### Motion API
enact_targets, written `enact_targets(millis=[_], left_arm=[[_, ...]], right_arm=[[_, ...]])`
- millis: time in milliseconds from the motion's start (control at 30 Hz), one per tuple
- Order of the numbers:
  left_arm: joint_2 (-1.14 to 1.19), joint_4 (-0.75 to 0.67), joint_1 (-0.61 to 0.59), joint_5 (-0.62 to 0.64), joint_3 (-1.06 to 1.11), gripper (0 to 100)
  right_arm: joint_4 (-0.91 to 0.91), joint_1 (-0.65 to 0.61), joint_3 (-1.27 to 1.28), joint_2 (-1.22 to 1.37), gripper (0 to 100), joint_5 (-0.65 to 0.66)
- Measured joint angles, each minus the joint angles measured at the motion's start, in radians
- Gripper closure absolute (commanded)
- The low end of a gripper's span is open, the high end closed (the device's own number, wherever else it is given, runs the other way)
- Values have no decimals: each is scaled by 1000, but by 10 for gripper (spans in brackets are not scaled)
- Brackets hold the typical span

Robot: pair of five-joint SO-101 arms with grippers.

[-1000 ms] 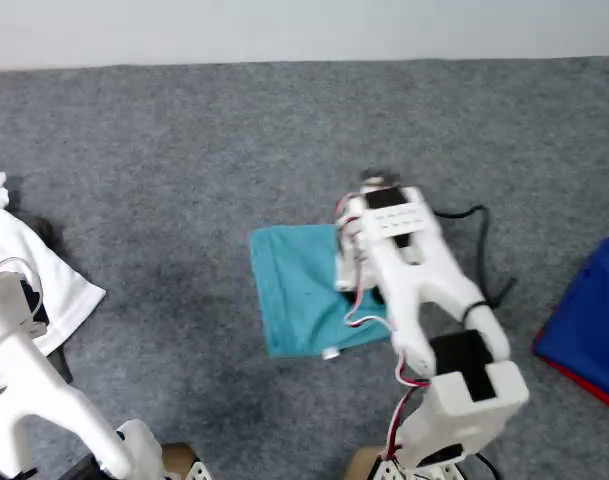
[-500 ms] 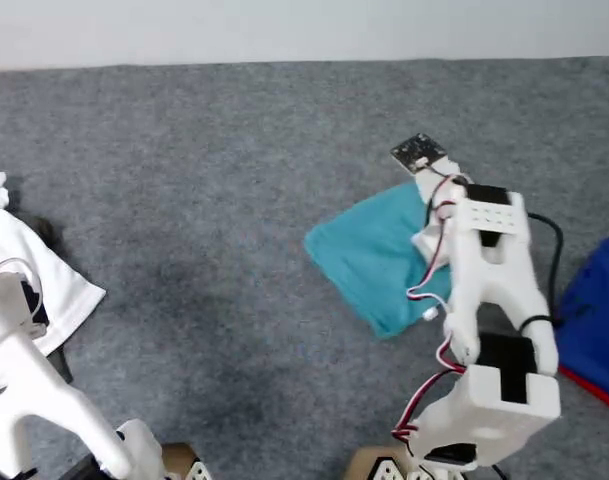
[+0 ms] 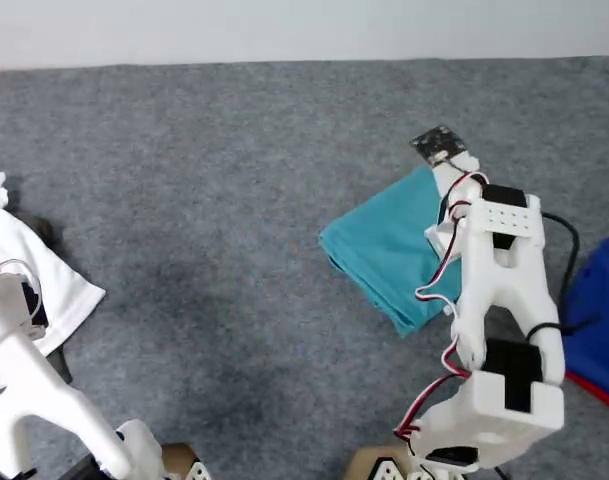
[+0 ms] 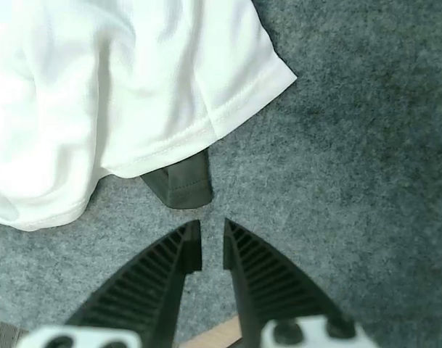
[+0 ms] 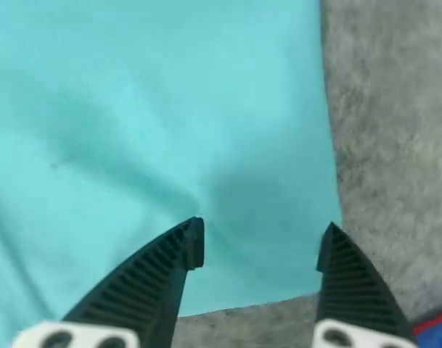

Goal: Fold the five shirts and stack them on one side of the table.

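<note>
Our right gripper (image 5: 263, 230) hangs open over the folded teal shirt (image 3: 379, 250). We should press flat and slide it evenly toward the blue shirt (image 3: 599, 310). Our left gripper (image 4: 210, 228) is nearly closed and empty.

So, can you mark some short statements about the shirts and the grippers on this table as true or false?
1. The teal shirt lies folded on the grey table. True.
2. The right gripper is shut on the teal shirt. False: it stands open over the shirt.
3. A white shirt lies near the left gripper. True.
4. The blue shirt lies on top of the teal shirt. False: the two lie apart, with bare table between them.
</note>
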Motion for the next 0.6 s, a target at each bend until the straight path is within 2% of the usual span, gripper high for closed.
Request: enact_targets(millis=[167,300,467,600], left_arm=[[0,0,0,0,0,942],[0,0,0,0,0,942],[0,-5,0,0,0,942],[0,-11,0,0,0,942]], right_arm=[[106,-74,-46,-57,735,-242],[155,-138,-46,-66,735,-545],[144,-183,-46,-66,732,-911],[74,-178,-46,-66,731,-1088]])
